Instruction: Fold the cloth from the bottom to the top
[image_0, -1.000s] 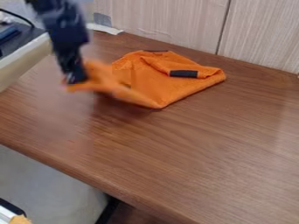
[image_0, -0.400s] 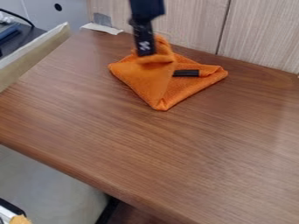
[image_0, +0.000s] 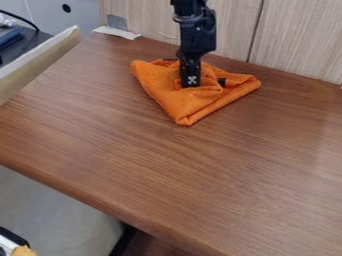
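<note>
Toward the rear of the wood-grain table (image_0: 200, 170), upper ctr. of view, lies the orange cloth (image_0: 163, 90), folded over in layers, bunched at mid. One pt. faces the front of the table, one the upper L, one the R. Small dark patch (image_0: 222, 81) noted on cloth, just R of the gripper (image_0: 191, 84).

Arm comes in from top edge; gripper hangs approx. upright over cloth ctr., tip down in the bunched folds. White mark seen near its lower end. Claw state: can't tell if wide, narrow or gripping fabric; folds obscure the tip.

Surroundings: pale wall panel (image_0: 297, 40) w/ dark vert. seam behind table. Gray tape (image_0: 117, 22) on wall, upper L; white strip (image_0: 117, 33) below it at table's rear L corner. Dark surface (image_0: 27, 47) w/ blue item (image_0: 10, 37) and black cable (image_0: 21, 19), far L. Btm L corner: tan item (image_0: 23, 251), partly cut off by view edge.
</note>
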